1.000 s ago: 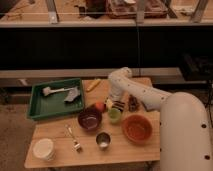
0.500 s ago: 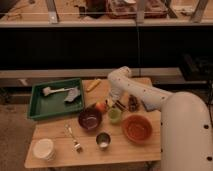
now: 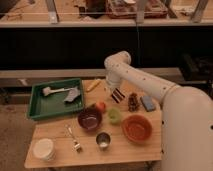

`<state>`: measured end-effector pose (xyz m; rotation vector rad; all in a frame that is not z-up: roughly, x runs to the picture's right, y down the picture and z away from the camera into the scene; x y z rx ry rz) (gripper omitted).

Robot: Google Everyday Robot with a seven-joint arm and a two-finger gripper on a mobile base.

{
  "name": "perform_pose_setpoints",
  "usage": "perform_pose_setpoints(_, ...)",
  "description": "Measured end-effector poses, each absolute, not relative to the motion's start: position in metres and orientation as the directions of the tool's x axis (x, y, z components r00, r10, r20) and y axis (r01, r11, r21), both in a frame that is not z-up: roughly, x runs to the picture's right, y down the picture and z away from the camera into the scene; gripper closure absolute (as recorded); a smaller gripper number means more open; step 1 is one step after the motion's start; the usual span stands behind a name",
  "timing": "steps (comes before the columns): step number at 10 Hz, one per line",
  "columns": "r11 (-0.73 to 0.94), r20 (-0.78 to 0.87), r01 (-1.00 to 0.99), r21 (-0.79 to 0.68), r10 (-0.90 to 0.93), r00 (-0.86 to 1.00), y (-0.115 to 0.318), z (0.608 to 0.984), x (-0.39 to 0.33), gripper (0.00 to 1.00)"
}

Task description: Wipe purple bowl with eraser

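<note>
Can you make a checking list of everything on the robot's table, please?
Surface: wooden table, crowded.
Job's things: purple bowl near the middle; eraser behind it, gripped.
Clutter: green tray, orange bowl, green cup, metal cup, fork, blue block.
Grippers: gripper shut on the eraser, over the table's back half.
Cables: perhaps one thin line behind.
Surroundings: dark wall behind the table.

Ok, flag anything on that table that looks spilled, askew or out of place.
Nothing looks spilled or damaged. The purple bowl and green cup stand upright. Only the eraser sits tilted, just behind the green cup, because the pincer is shut on it.
</note>
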<state>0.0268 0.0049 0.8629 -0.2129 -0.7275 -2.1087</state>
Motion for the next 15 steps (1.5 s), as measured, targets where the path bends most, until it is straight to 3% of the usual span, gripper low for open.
perform_pose_setpoints(4,-0.396,0.413,0.727,0.561,-0.627,-0.661,0.010,0.827,-0.069,0.95)
perform_pose_setpoints(10,-0.392,0.413,0.726,0.565,-0.627,-0.660,0.014,0.823,-0.072,0.95)
perform_pose_setpoints(15,-0.396,0.392,0.718,0.573,-0.637,-0.664,0.072,0.758,-0.096,0.95)
